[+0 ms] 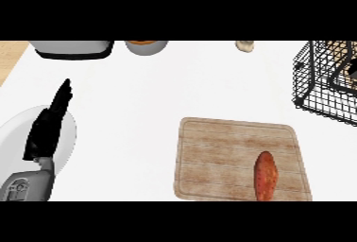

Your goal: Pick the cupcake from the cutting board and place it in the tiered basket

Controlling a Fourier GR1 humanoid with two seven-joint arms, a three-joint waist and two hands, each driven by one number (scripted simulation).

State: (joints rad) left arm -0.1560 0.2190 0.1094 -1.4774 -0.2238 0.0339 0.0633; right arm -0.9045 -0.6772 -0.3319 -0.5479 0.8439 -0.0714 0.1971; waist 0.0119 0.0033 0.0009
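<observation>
The wooden cutting board (230, 151) lies at the lower middle of the counter. The only thing on it is a long orange-brown vegetable (266, 176) near its right front corner; no cupcake shows on the board. At the right edge stands the black wire tiered basket (314, 101). Through its mesh I see a black and grey shape that looks like my right hand (340, 71), with something tan (342, 47) above it that I cannot identify. At the left, my left hand (47, 127) rests open over a white plate, fingers pointing up.
A white plate (14, 127) lies at the left edge under the left hand. Along the back stand a grey and black appliance (73, 48), a grey bowl with orange contents (146, 46) and a small beige object (245, 46).
</observation>
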